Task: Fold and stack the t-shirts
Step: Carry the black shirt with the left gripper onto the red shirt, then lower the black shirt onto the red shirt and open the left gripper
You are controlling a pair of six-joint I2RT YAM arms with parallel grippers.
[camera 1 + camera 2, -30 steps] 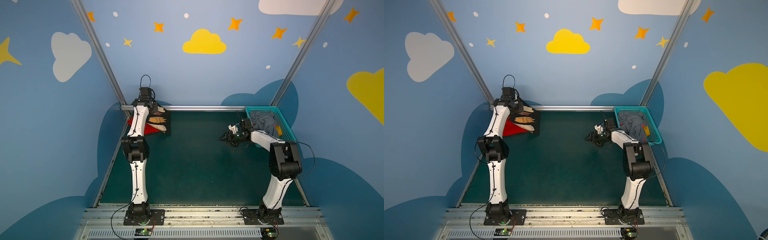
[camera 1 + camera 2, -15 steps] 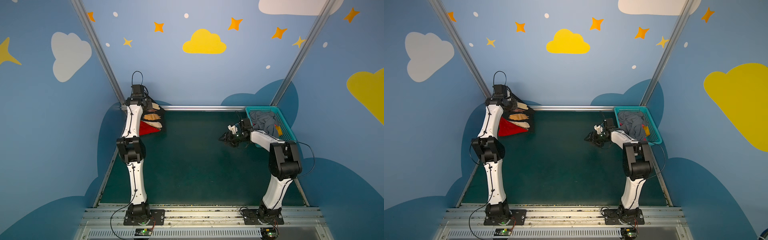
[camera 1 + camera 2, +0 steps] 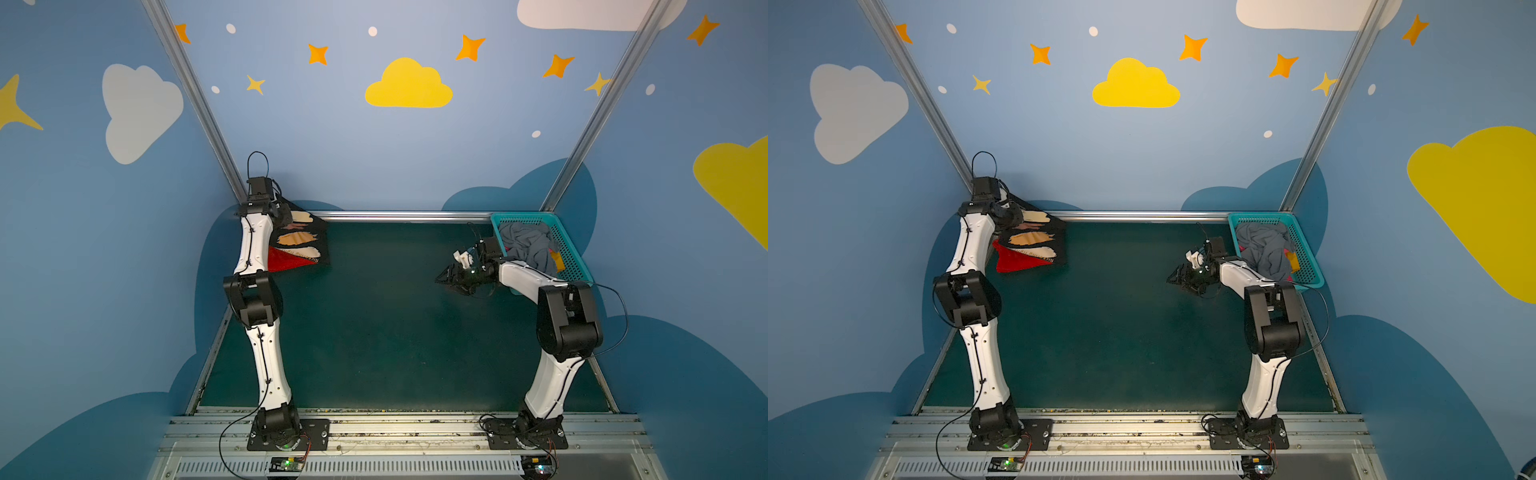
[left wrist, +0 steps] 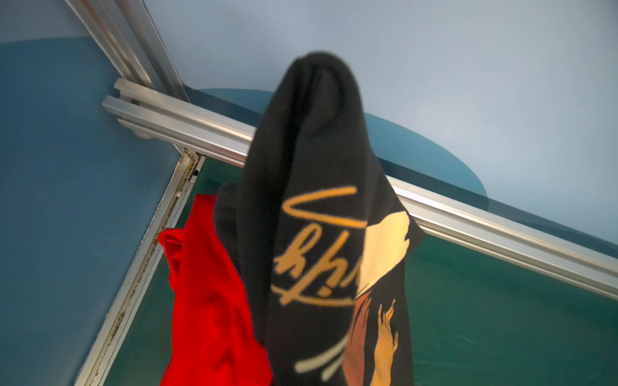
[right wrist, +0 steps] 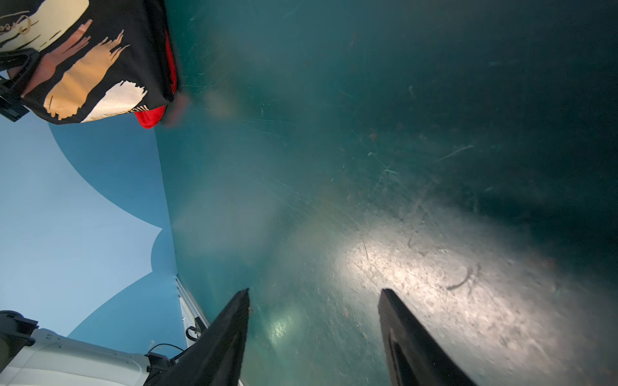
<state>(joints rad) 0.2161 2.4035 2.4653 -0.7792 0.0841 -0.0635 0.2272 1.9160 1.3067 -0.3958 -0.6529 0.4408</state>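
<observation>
The black t-shirt [image 3: 301,239] with cream, tan and brown strokes hangs from my left gripper [image 3: 284,212] at the table's far left corner, in both top views. Its lower edge reaches the mat. The left wrist view shows the black cloth [image 4: 311,167] draped over the jaws and hiding them. The red t-shirt [image 3: 286,259] shows beneath and beside the black one [image 4: 207,300]; I cannot tell whether it is gripped too. My right gripper [image 3: 442,279] stands open just above the bare mat near the basket, nothing between its fingers [image 5: 234,320].
A teal mesh basket [image 3: 523,216] at the far right corner holds crumpled grey cloth [image 3: 525,245] with a bit of yellow. Aluminium rails [image 4: 207,130] edge the green mat [image 3: 374,324], and blue walls close in on three sides.
My left arm has swung left toward the corner, drawing the black t-shirt with it and uncovering more of the red one. The right arm has not moved.
</observation>
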